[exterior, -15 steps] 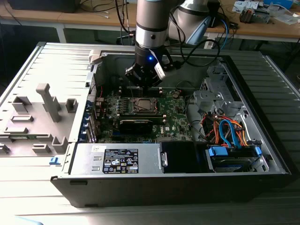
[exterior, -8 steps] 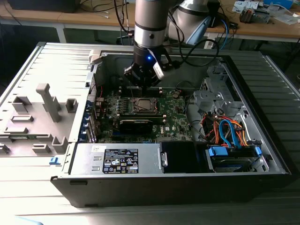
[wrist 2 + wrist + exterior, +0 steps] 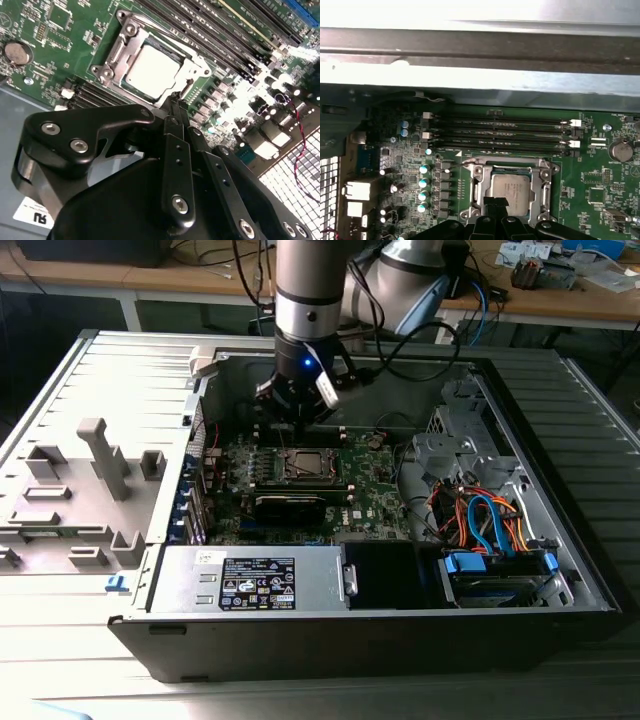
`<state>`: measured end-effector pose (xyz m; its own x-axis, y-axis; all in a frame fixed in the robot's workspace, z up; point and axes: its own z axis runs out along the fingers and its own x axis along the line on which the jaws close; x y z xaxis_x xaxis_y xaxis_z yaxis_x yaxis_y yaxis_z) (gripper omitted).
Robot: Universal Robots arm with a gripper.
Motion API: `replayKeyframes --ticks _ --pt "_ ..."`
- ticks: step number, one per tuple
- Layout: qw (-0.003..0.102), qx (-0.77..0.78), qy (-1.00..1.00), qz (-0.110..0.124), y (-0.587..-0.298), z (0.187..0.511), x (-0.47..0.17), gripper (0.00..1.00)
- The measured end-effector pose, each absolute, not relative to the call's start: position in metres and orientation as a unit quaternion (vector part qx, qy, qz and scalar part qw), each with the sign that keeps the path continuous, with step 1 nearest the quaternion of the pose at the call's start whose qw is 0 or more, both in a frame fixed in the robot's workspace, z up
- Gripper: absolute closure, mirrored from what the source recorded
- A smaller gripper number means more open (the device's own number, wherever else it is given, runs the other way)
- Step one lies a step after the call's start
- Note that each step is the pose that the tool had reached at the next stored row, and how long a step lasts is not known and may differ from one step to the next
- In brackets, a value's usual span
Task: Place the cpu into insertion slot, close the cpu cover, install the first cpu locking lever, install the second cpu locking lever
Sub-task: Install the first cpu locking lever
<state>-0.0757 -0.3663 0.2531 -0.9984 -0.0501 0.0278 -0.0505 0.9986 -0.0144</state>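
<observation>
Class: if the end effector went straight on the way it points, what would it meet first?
Probably the cpu cover edge, closed around the cpu; the end effector tips sit just beside it, though depth is unclear.

I work in an electronics lab: an opened computer case lies flat, with cluttered wooden workbenches behind.

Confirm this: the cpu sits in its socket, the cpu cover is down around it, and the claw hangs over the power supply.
Wrong on the last point. In the second wrist view the claw hangs at the socket's edge, beside the cpu and the cpu cover. The rest stands.
</observation>
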Motion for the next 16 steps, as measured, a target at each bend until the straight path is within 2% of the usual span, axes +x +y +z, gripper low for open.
replayKeyframes --ticks 16 --pt "0.011 0.025 -1.0 -0.006 -0.366 0.253 -0.1 0.89"
